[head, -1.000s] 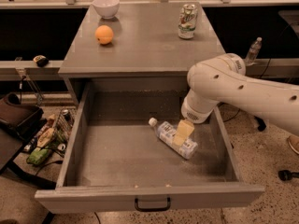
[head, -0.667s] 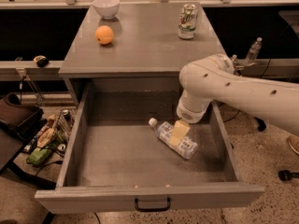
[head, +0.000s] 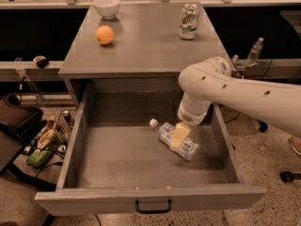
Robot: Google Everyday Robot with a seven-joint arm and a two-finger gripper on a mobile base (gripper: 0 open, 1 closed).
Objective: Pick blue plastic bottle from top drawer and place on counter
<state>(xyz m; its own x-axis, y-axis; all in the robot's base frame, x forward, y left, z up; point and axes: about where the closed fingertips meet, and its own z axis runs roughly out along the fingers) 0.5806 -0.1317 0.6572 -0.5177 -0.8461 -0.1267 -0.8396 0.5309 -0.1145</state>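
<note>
The gripper [head: 180, 135] was found low inside the drawer [head: 74, 142], set directly over the middle of the bottle [head: 163, 132] and seemingly touching it. Whether it was open or already closed on the bottle could not be told.

Against the two earlier views, the gripper had been carried slightly to the left and a little lower, and the bulky white arm [head: 244, 95] above it had been swung leftward too, so that slightly less of the drawer's right wall was hidden. The bottle itself had not been shifted: it was left lying on its side on the drawer floor, below and in front of the right half of the counter's front edge, with its white cap pointed back and to the left.

From this it was judged that the final alignment for the grasp was being made and that no lift had been started. The placing step was wholly undone, since the bottle was not yet raised from the drawer.

The counter [head: 146, 46] was seen to carry a can [head: 188, 21] near its back right corner, a bowl [head: 106, 6] at its back left corner and an orange [head: 105, 35] close to its left edge. Bare surface was left across the middle and along the front edge, where room for the bottle was judged ample.
</note>
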